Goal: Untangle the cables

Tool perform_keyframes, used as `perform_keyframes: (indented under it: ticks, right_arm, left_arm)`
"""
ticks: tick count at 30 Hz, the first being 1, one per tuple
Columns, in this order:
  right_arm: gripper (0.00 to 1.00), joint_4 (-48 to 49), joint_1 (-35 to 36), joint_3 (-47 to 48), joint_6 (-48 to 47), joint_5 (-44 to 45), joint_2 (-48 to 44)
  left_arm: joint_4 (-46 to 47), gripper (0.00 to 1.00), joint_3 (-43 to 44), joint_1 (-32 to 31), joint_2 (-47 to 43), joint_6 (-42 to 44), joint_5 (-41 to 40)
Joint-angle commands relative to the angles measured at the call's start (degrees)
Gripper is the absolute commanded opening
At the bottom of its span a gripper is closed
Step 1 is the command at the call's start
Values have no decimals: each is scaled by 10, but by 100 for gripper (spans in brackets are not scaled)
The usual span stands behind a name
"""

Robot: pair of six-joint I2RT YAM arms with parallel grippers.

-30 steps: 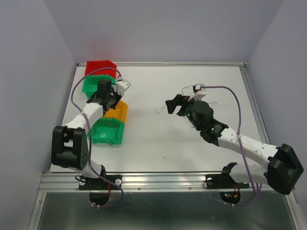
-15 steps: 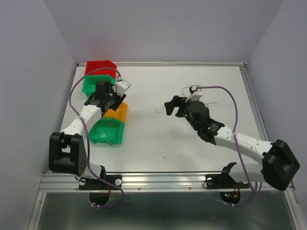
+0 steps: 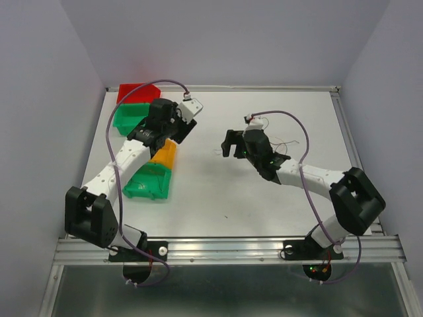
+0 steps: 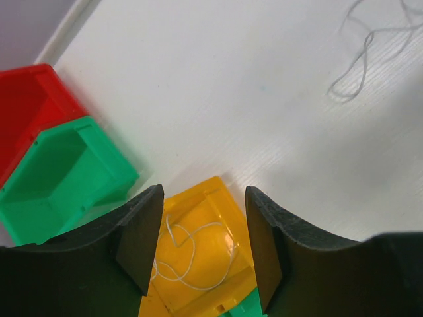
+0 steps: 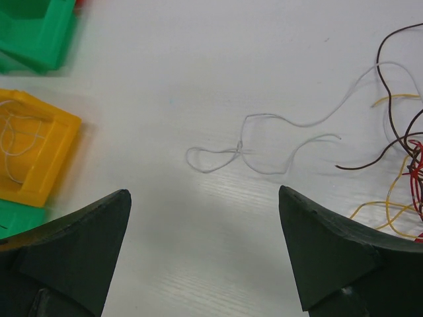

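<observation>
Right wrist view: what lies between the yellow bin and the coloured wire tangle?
One loose, looped whitish-grey wire on white table, between yellow bin and coloured wire tangle; right wrist view shows it.

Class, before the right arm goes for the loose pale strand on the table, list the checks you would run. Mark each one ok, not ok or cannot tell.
1. Jaws of the right gripper apart and empty: ok.
2. Thin whitish-grey loose strand lies ahead, in line with the gap between those jaws: ok.
3. Strand's far end free of the red, yellow and brown wire tangle: cannot tell; it runs up close to a brown wire.
4. Jaws of the left gripper apart and empty: ok.
5. Yellow plastic bin below the left gripper holds one thin white wire, with room left: ok.
6. Tangle fully separated: not ok.
</observation>
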Motion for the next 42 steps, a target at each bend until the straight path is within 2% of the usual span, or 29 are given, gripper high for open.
perform_keyframes:
  ticks: [1, 4, 9, 12, 15, 18, 19, 21, 22, 24, 27, 28, 30, 31, 35, 38, 42]
  right_arm:
    - [99, -18, -10, 58, -33, -16, 53]
    - [100, -24, -10, 84, -65, -3, 99]
    - [100, -44, -11, 129, -96, 17, 162]
    - [98, -55, -11, 157, -111, 24, 197]
    - [95, -65, -11, 182, -123, 41, 226]
    - [85, -65, -10, 191, -136, 72, 244]
    - [74, -65, -10, 194, -140, 76, 248]
    - [65, -65, -9, 204, -148, 78, 257]
    - [50, -68, -10, 206, -149, 73, 259]
    - [39, -74, -7, 211, -151, 68, 261]
    - [34, -77, 1, 212, -157, 74, 258]
    - [25, -78, 2, 212, -157, 75, 258]
    - [16, -79, 2, 213, -157, 72, 257]
    - [1, -80, 3, 214, -157, 70, 253]
    - [1, -80, 26, 199, -151, 27, 211]
    - [1, -64, 47, 171, -137, -71, 157]
    - [3, 45, 50, 86, -103, -204, 64]
  left_arm:
    - [16, 63, 102, -6, 7, -48, 36]
    - [81, 66, 113, -5, 10, -87, 47]
    - [184, 67, 63, -4, -7, -130, 73]
    - [249, 68, -32, -4, -38, -127, 70]
    - [297, 68, -88, -4, -57, -120, 59]
    - [309, 68, -110, -5, -69, -132, 58]
    - [313, 68, -115, -5, -74, -134, 61]
    - [328, 68, -125, -5, -78, -137, 81]
    - [333, 68, -135, -4, -79, -135, 87]
    - [339, 68, -138, -5, -75, -131, 96]
    - [334, 68, -135, -5, -63, -136, 92]
    - [333, 68, -132, -4, -58, -138, 95]
    - [332, 68, -133, -5, -58, -140, 103]
    - [332, 68, -134, -5, -58, -140, 105]
    - [332, 68, -136, -5, -56, -135, 133]
    - [332, 68, -140, -5, -56, -129, 165]
    - [337, 68, -141, -5, -53, -127, 158]
